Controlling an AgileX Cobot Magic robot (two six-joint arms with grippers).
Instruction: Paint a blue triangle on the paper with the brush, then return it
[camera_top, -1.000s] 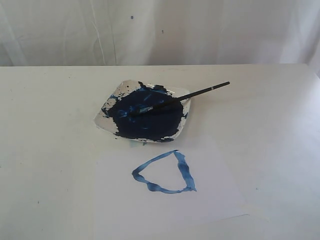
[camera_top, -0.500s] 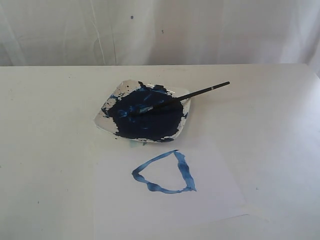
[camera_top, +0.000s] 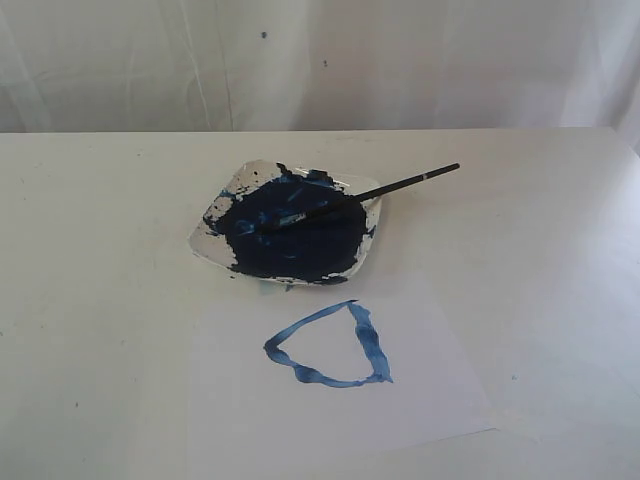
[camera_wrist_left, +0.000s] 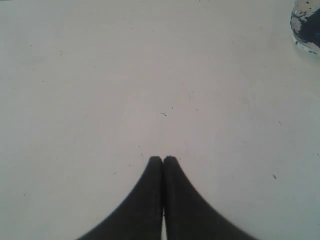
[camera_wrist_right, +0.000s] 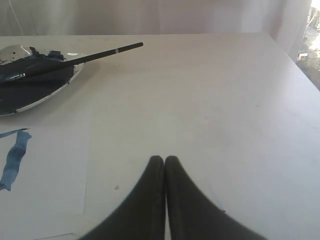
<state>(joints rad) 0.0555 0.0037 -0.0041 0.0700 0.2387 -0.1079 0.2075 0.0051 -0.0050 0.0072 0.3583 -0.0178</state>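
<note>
Leftmost, left gripper (camera_wrist_left: 163, 159), jaws pressed together, grasping nothing, above table (camera_wrist_left: 75, 75). Mid-scene, paint-smeared plate (camera_top: 201, 238) with brush (camera_top: 380, 189) lying across it, handle jutting rightward past the rim. Just in front, paper (camera_top: 430, 390) bearing blue triangle (camera_top: 372, 345). Rightmost, right gripper (camera_wrist_right: 164, 158), likewise clamped on nothing.

Looks like a staged lab workspace: plain white table (camera_top: 100, 250) before a hung white cloth backdrop (camera_top: 420, 60).
</note>
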